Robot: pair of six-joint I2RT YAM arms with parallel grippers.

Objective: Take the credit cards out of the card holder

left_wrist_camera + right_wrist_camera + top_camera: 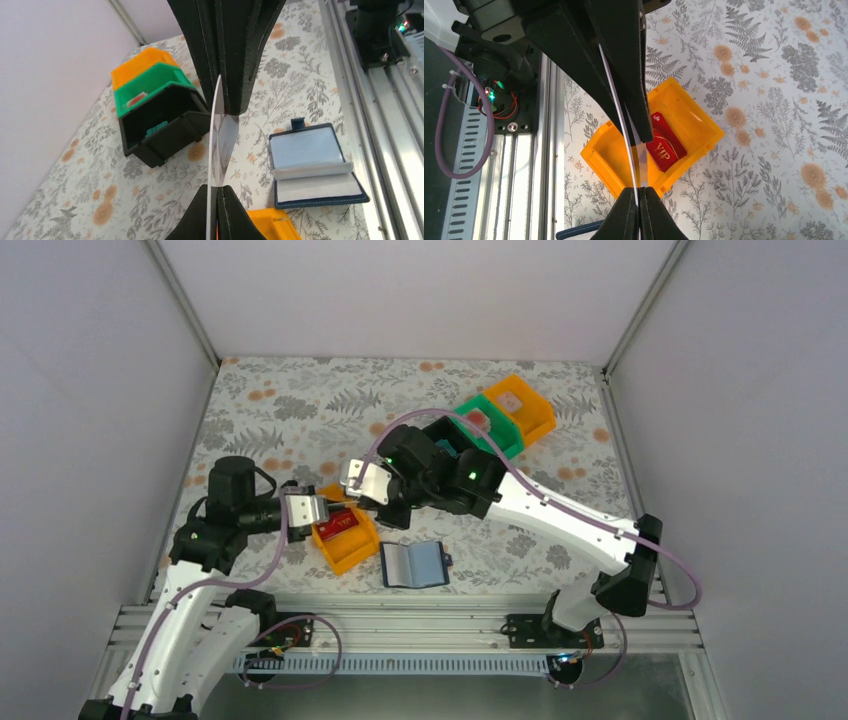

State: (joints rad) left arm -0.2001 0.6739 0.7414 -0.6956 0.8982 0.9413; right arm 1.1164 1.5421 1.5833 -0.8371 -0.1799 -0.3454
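While the card holder (415,563) lies open on the table (300,400) at 4 o'clock of the orange bin (352,554), the left gripper (222,150) and the right gripper (639,165) hang close together above this bin. Each has its jaws pinched narrow on a thin pale card (226,142) seen edge-on. 1 red card (666,141) lies inside the bin.

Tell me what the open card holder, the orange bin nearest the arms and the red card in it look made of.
Card holder: matte navy cover, perhaps faux leather or fabric; its pale sleeves curl like thin clear plastic. Orange bin: rigid moulded plastic, smooth with a slight sheen. Red card: stiff glossy plastic, printed VIP lettering.
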